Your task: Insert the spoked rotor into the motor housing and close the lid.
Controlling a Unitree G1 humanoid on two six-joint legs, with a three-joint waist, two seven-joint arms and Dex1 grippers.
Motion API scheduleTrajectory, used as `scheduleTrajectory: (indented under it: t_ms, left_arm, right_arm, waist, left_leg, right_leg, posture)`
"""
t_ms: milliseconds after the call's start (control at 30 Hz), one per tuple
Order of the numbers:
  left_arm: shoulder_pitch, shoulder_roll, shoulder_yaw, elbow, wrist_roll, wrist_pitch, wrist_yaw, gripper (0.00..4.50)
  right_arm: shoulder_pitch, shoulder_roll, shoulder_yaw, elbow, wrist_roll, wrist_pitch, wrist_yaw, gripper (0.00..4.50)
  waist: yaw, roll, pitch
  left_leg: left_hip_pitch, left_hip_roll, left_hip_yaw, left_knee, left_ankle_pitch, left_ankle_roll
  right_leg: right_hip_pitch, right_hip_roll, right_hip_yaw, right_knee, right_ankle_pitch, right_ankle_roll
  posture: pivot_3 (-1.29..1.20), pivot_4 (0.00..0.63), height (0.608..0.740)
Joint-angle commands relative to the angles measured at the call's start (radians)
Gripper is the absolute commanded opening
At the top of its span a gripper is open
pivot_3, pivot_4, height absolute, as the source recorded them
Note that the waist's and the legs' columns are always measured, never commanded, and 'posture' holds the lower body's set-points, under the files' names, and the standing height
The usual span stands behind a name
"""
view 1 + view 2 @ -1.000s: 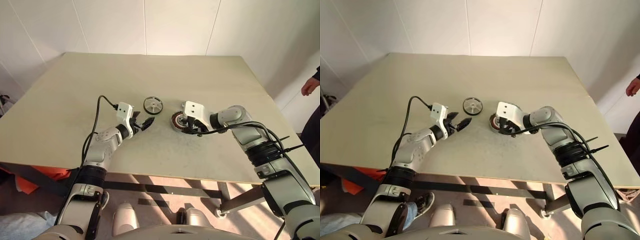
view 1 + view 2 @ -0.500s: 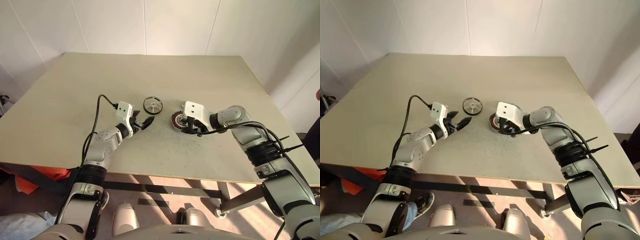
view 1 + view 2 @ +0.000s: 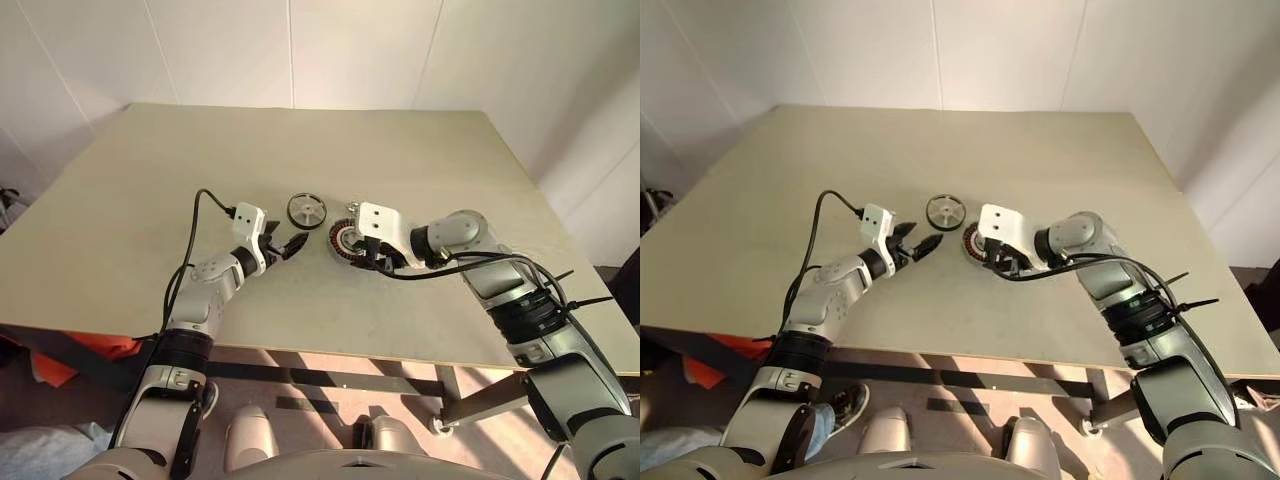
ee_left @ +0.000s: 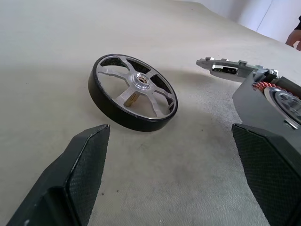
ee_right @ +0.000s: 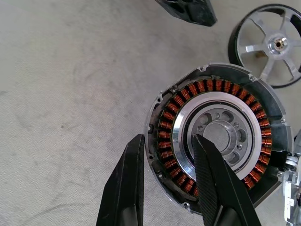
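Right gripper [image 5: 164,179], jaws clenched across the wall of the motor housing [image 5: 216,136]: one finger outside, one inside its copper winding ring, centre empty. Left gripper [image 4: 174,155], jaws released; the spoked rotor [image 4: 132,92] lies on the worktop [image 3: 400,160] just beyond. Rotor judged rigid, light; grasp by its black rim.

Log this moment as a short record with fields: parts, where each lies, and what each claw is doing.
spoked rotor: lying flat on the table, untouched
motor housing: beside the rotor, copper windings facing up, no rotor inside
right claw: shut on the motor housing, one finger outside its wall, one inside the winding ring
left claw: open, empty, pointing at the spoked rotor, apart from it
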Motion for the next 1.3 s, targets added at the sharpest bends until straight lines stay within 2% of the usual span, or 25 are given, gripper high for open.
scheduleTrajectory:
  t_ms: [33,367,533,633,733,867,1000,1167,1300]
  left_arm:
    - [-0.020,0.001,0.008,-0.014,-0.001,-0.018,-0.007,4.41]
    - [-0.027,0.001,0.008,-0.005,0.001,-0.020,-0.009,4.41]
    - [-0.027,0.002,0.010,-0.004,0.001,-0.022,-0.008,4.41]
    - [-0.022,0.005,0.012,-0.002,0.001,-0.022,-0.007,4.41]
    - [-0.019,0.004,0.012,0.001,0.001,-0.024,-0.006,4.41]
    - [-0.024,-0.003,0.007,0.008,0.002,-0.026,-0.005,4.41]
    - [-0.033,-0.005,0.006,0.016,0.004,-0.028,-0.009,4.41]
    - [-0.037,-0.002,0.003,0.019,0.005,-0.028,-0.014,4.41]
    - [-0.033,0.002,0.003,0.012,0.006,-0.024,-0.016,4.41]
  right_arm:
    - [0.005,-0.012,-0.012,-0.057,0.021,0.024,-0.008,1.27]
    - [0.028,-0.025,0.011,0.009,0.015,0.011,-0.022,1.27]
    - [0.050,-0.037,0.012,-0.048,0.041,0.022,0.008,2.88]
    - [0.054,-0.042,-0.027,-0.161,0.126,0.086,0.051,3.85]
    - [0.023,-0.016,-0.094,-0.223,0.224,0.190,0.034,3.85]
    - [-0.087,0.031,-0.198,-0.030,0.250,0.243,-0.092,3.85]
    - [-0.188,0.030,-0.251,0.309,0.194,0.149,-0.236,3.85]
    - [-0.249,0.016,-0.265,0.603,0.148,0.014,-0.321,3.85]
    - [-0.253,-0.003,-0.257,0.688,0.117,-0.057,-0.347,3.85]
  waist:
    - [0.001,0.000,0.000]
    - [0.000,0.000,0.000]
    - [0.000,0.000,0.000]
    - [0.000,0.000,0.000]
    - [-0.002,0.000,0.000]
    - [-0.004,0.000,0.000]
    - [0.001,-0.001,0.000]
    - [-0.002,0.000,0.000]
    - [-0.003,0.000,0.000]
  left_leg:
    - [0.000,0.000,0.000,0.000,0.000,0.000]
    - [0.001,0.000,0.000,0.000,0.000,-0.001]
    - [0.001,0.000,0.000,0.000,0.000,-0.001]
    - [0.002,0.000,0.000,0.000,0.000,-0.001]
    - [0.002,0.000,0.000,0.000,0.000,-0.001]
    - [0.004,-0.001,0.000,0.000,0.001,-0.001]
    - [0.007,-0.001,0.000,0.000,0.001,-0.002]
    - [0.007,-0.001,0.000,0.000,0.001,-0.001]
    - [-0.001,-0.001,0.000,-0.001,0.001,-0.001]
  right_leg:
    - [0.000,0.000,0.000,0.000,0.000,0.000]
    - [0.000,0.000,0.000,0.001,0.000,0.000]
    - [0.001,0.000,0.000,0.001,0.000,0.000]
    - [0.001,0.000,0.000,0.001,0.000,0.000]
    - [0.001,0.000,0.001,0.001,0.000,0.000]
    - [0.002,0.000,0.002,0.003,0.000,0.000]
    - [0.007,-0.001,0.001,0.002,0.000,0.000]
    - [0.007,-0.001,0.000,0.000,0.000,0.000]
    - [-0.001,0.000,0.000,-0.001,0.000,0.000]
  posture:
    - [0.00,0.000,0.740]
    - [0.00,0.000,0.740]
    - [0.00,0.000,0.740]
    - [0.00,0.000,0.740]
    - [0.00,0.000,0.740]
    - [0.00,0.000,0.740]
    - [0.00,0.000,0.740]
    - [0.00,0.000,0.740]
    - [0.00,0.000,0.740]
